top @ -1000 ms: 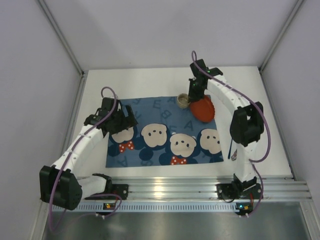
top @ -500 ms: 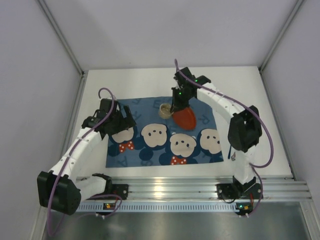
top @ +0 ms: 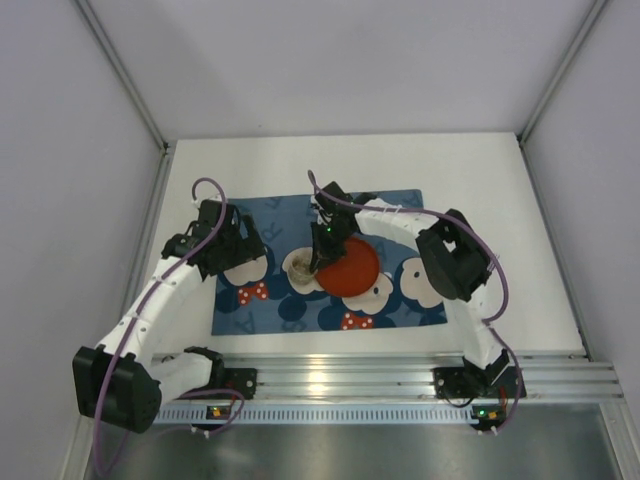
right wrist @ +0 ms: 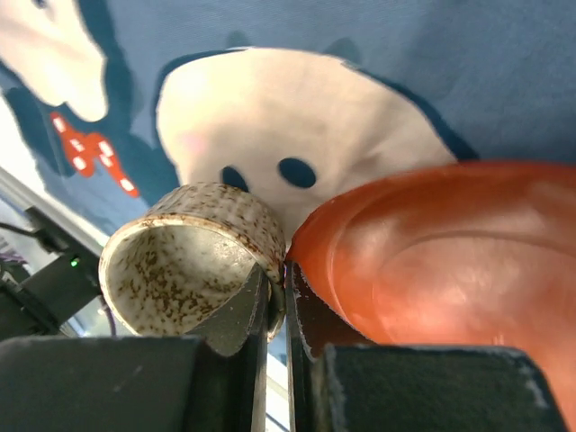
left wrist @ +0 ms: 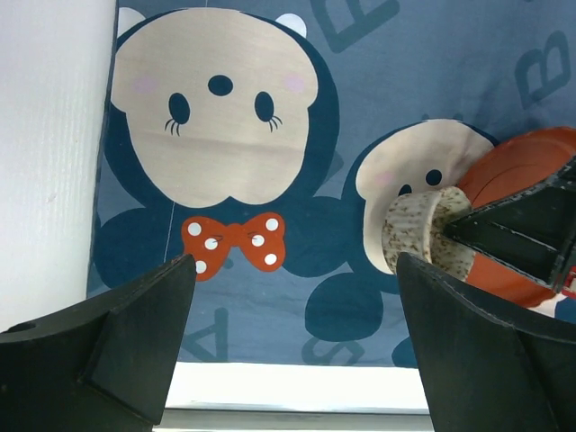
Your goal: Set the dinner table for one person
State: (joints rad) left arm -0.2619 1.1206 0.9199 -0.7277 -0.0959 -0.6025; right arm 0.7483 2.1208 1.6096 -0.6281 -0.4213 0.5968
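Right wrist view: one claw pinches a cup and a plate over the mat.
The right claw (right wrist: 277,290) is squeezed tight on the wall of the speckled cup (right wrist: 180,261) and the rim of the red plate (right wrist: 432,261) together. Both are low over the blue mouse mat (top: 400,205), which lies on the big white dinner table (top: 480,170). The left claw (left wrist: 295,261) is wide apart and holds nothing. I think this is the putting-down step. Next, the right claw should go down gently, then let go.
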